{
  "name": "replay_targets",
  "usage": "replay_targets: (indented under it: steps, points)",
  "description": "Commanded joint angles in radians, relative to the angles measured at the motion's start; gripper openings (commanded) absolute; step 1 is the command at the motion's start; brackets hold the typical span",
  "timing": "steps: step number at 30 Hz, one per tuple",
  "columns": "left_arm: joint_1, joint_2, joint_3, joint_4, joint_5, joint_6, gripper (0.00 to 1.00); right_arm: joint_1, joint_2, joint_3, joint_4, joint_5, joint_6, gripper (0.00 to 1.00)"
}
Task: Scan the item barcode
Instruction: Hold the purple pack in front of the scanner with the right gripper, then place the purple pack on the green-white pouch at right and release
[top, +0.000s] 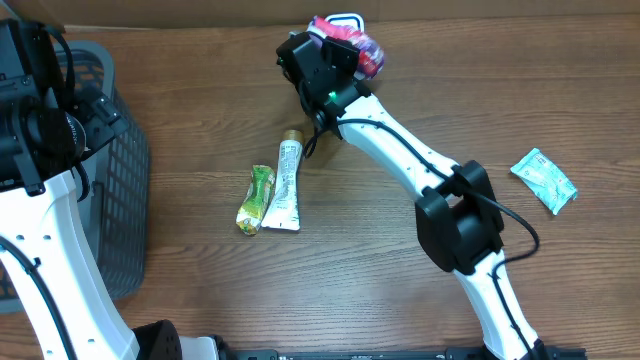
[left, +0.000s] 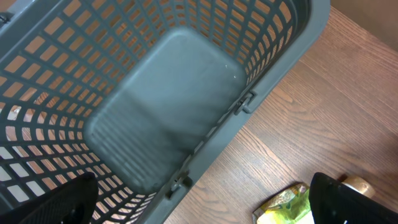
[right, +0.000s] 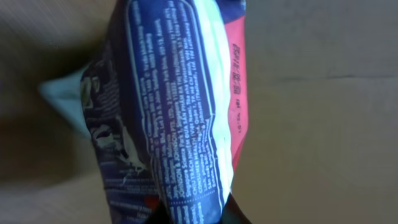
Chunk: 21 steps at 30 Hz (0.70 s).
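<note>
Holding: right end effector (right: 193, 214) is clenched on one end of the red-and-blue packet (right: 174, 112), at 12 o'clock on the table (top: 400, 290) in the overhead view.
Task item: the packet is lifted off the table, just beside a white-and-blue object (top: 342, 17) at the far edge; I cannot tell whether that is the scanner.
Barcode: none is visible in the right wrist view, only fine print and a red side panel.
Risk, no read: the code probably faces the wrong way, or lies across a curved, crinkled fold.
Risk, slip: the wrapper is soft and glossy and pinched at one end only, so a quick wrist turn could let it sag or drop.
Risk, bump: the white-and-blue object sits very close, and a reorienting swing could knock it.
Left end effector (left: 202, 205): released, fingers wide, hovering over the basket rim at 9 o'clock.
Basket (left: 273, 81): grey mesh, nothing inside.
Loose on table: tube (top: 287, 185) and green sachet (top: 256, 200) touching at centre; teal packet (top: 545, 180) at 3 o'clock.
</note>
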<state>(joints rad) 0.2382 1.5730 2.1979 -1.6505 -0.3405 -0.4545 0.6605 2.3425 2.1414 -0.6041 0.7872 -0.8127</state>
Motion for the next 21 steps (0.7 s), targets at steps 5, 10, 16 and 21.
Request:
replay_targets:
  steps: [5, 10, 16, 21]
  points:
    - [0.004, 0.004, -0.004, 0.002, 0.001, -0.018, 0.99, 0.020, -0.362, 0.024, -0.293, -0.414, 0.529, 0.04]
    - [0.004, 0.004, -0.004, 0.002, 0.001, -0.018, 1.00, -0.021, -0.510, 0.024, -0.566, -0.639, 0.924, 0.04]
    - [0.004, 0.004, -0.004, 0.002, 0.001, -0.018, 1.00, -0.236, -0.579, 0.024, -0.892, -0.673, 1.262, 0.04]
    - [0.004, 0.004, -0.004, 0.002, 0.001, -0.018, 0.99, -0.492, -0.560, -0.031, -0.978, -0.749, 1.374, 0.04]
